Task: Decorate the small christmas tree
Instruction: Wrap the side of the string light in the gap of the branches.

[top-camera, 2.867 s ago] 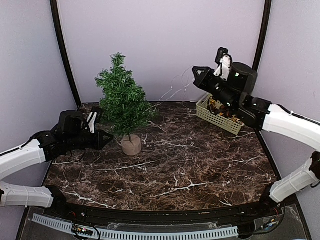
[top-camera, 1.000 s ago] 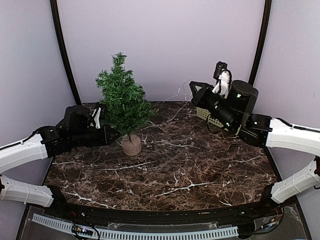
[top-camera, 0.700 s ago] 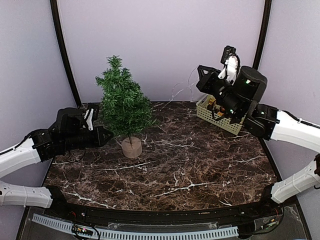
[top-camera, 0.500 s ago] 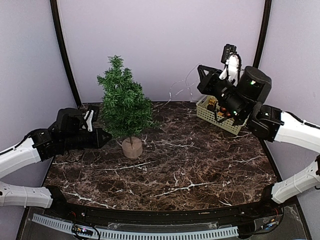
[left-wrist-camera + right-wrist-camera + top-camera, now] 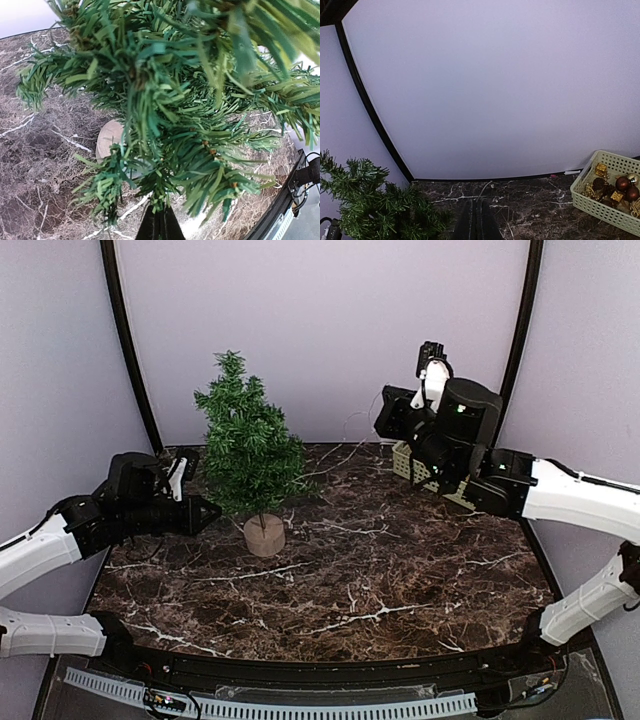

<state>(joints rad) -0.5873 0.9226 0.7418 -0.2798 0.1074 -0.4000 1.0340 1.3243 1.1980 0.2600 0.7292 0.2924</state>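
Observation:
The small christmas tree [image 5: 250, 450] stands upright on its round wooden base [image 5: 264, 535] at the back left of the marble table. It fills the left wrist view, where the tree [image 5: 165, 100] hangs over its base [image 5: 109, 139]. My left gripper [image 5: 213, 512] [image 5: 160, 214] is level with the low branches on the tree's left side and shut on a branch tip. My right gripper [image 5: 381, 418] [image 5: 479, 202] hovers to the right of the tree, shut on a thin pale wire [image 5: 488, 189] that trails toward the back wall.
A pale green basket [image 5: 607, 200] of brown and gold ornaments sits at the back right, partly hidden behind my right arm in the top view as the basket [image 5: 412, 465]. Walls close in the back and both sides.
My right arm rose toward the basket, then swung down and left toward the tree. My left gripper drew back a little to the left and closed fully. The tree stayed in place.

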